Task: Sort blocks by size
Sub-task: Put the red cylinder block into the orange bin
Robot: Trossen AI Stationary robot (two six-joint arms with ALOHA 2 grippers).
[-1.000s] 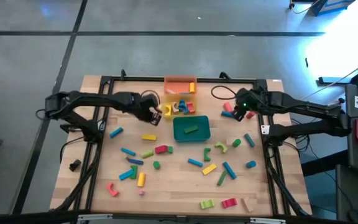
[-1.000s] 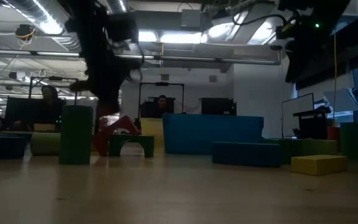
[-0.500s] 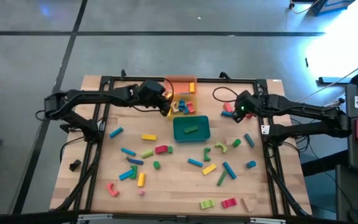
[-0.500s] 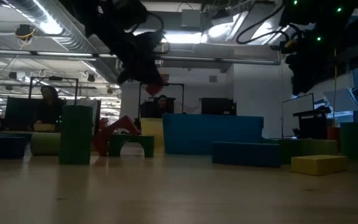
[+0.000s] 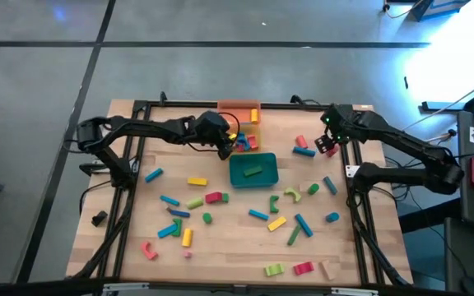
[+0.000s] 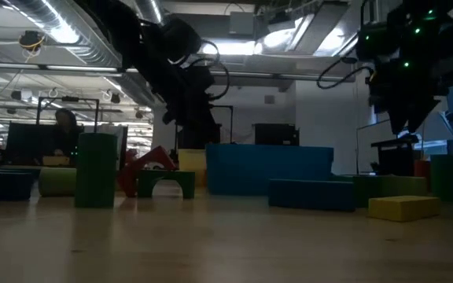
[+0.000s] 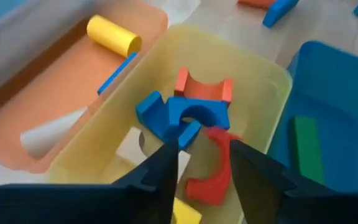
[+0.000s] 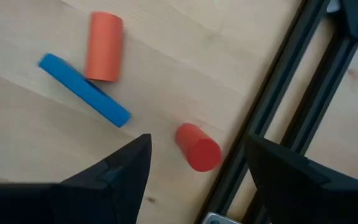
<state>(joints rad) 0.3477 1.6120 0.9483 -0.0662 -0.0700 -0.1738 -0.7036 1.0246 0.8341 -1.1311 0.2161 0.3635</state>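
My left gripper [image 5: 230, 146] hangs over the yellow tray [image 7: 263, 81], fingers open and slanting down. A red arch block [image 7: 209, 173] shows between its fingertips, above blue arch blocks [image 7: 176, 118] and an orange arch [image 7: 202, 87] lying in that tray. My right gripper [image 5: 327, 145] is open above the table's far right. Between its fingers [image 8: 194, 177], down on the wood, lies a red cylinder [image 8: 198, 147]. Beside it lie a blue bar [image 8: 84, 90] and an orange cylinder [image 8: 103, 46]. Many more blocks [image 5: 212, 197] lie scattered on the table. My left gripper has the red arch block's upper end [image 7: 219, 134] close beside one finger [image 7: 244, 163]; I cannot tell whether it touches. The arch stands tilted between the open fingers, its lower end down in the yellow tray.
The orange tray [image 5: 239, 107] holds a yellow cylinder [image 7: 113, 35] and stands behind the yellow one. The teal tray [image 5: 253, 179], with a green bar [image 7: 307, 149], stands in front. A black frame rail [image 8: 291, 99] runs close to my right gripper.
My left gripper has carried the red arch toward the table's right edge until it was over the yellow tray. On the way it has rolled and tipped downward, and it has opened. My right gripper has swung toward the table's right edge and sunk a little, staying open.
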